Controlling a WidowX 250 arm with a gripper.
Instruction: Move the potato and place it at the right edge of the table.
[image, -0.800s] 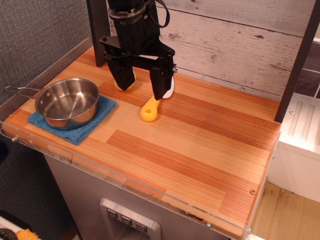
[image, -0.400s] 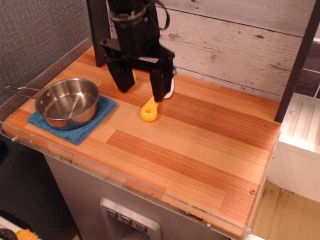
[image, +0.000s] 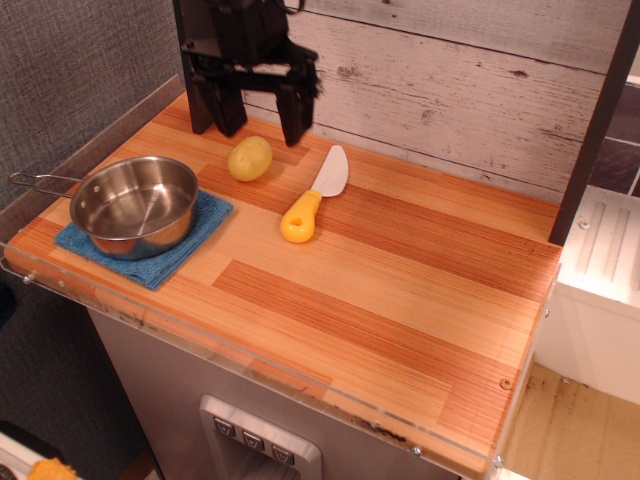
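The pale-yellow potato (image: 250, 158) lies on the striped wooden table (image: 400, 290) near the back left, between the steel pot and the knife. My black gripper (image: 260, 122) hangs open and empty just behind and above the potato, its two fingers (image: 296, 118) spread wide and apart from it. The table's right edge is far from the potato.
A steel pot (image: 133, 204) with a wire handle sits on a blue cloth (image: 150, 250) at the left. A knife with a yellow handle and white blade (image: 312, 198) lies right of the potato. A clear acrylic rim (image: 250, 365) lines the table's front; a plank wall stands behind.
My gripper has moved back toward the wall, away from the potato and knife. The potato, earlier hidden behind a finger, now shows whole on the table.
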